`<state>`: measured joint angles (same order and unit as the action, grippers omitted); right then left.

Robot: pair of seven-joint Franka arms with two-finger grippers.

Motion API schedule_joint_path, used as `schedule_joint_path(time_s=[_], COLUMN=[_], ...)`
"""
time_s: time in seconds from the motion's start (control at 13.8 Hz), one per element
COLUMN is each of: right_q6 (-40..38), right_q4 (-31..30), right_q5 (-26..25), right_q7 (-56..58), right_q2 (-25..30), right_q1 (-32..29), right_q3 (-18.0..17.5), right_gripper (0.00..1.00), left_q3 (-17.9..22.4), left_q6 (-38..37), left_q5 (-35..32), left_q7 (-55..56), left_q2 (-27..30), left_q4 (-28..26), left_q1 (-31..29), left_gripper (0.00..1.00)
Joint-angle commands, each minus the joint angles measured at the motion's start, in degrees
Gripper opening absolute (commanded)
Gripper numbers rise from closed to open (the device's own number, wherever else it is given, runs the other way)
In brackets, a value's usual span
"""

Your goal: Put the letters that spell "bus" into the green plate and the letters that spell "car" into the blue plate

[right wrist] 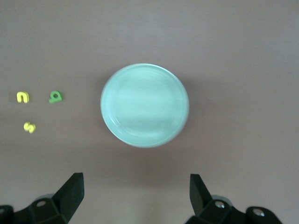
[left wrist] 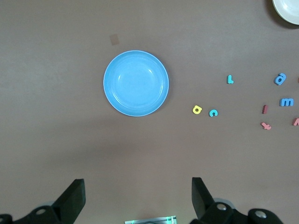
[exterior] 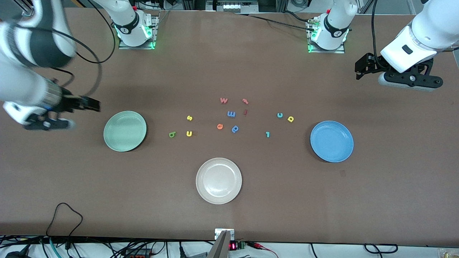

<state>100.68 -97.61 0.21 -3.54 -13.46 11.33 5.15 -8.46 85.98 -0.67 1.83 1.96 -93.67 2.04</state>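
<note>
The pale green plate [exterior: 124, 130] [right wrist: 145, 105] lies toward the right arm's end and holds nothing. Beside it are the dark green "b" [exterior: 172, 134] [right wrist: 55, 96], yellow "u" [exterior: 189, 133] [right wrist: 22, 97] and yellow "s" [exterior: 189, 118] [right wrist: 29, 127]. The blue plate [exterior: 331, 141] [left wrist: 136, 83] lies toward the left arm's end, also bare. Near it are the teal "c" [exterior: 279, 115] [left wrist: 213, 112], yellow "a" [exterior: 290, 119] [left wrist: 197, 109] and teal "L" [exterior: 267, 134] [left wrist: 230, 79]. My right gripper [exterior: 48, 124] [right wrist: 135, 193] hangs open, high over bare table by the green plate. My left gripper [exterior: 410, 80] [left wrist: 138, 196] hangs open, high over bare table by the blue plate.
A beige-white plate [exterior: 218, 180] sits mid-table, nearer the front camera. Other letters lie in the middle: red "w" [exterior: 223, 100], red "t" [exterior: 245, 101], blue "m" [exterior: 231, 114], a small red piece [exterior: 245, 112], orange "e" [exterior: 219, 126] and a blue letter [exterior: 235, 129].
</note>
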Motion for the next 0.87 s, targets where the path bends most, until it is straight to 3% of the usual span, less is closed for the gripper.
schedule_joint_path(time_s=[0.0,0.14,0.29,0.36,0.65,0.8], right_q6=[4.24,8.46,10.94,12.95,18.84,19.90], right_q4=[0.84,0.93,1.01,1.01,1.01,1.19], right_q5=[-0.12,0.05,3.45,6.18,6.82,6.91], right_q7=[-5.24,-5.77,-6.04,-5.95,-7.97,-8.06], right_q2=[-6.21,-10.52,-14.73,-16.67,-21.42,-23.45], right_q1=[4.99,8.08,9.67,10.54,13.01,14.67], right_q3=[0.21,0.12,0.12,0.12,0.12,0.21], right_gripper=[1.00,1.00,1.00,1.00,1.00,0.84], left_q3=[-1.12,-2.60,-4.01,-4.11,-4.20,-4.02], left_q6=[-5.00,-7.49,-4.53,-0.42,17.32,27.61], left_q5=[-0.47,-0.21,-0.64,-0.65,-0.73,-0.73], left_q7=[-0.16,-0.07,0.19,1.76,14.06,19.33], left_q2=[-2.64,-6.68,-11.78,-14.16,-25.22,-31.11], left_q4=[0.76,0.68,0.68,0.42,-0.02,-0.11], left_q1=[0.06,0.50,1.82,3.04,9.53,12.28], left_gripper=[1.00,1.00,1.00,1.00,1.00,1.00])
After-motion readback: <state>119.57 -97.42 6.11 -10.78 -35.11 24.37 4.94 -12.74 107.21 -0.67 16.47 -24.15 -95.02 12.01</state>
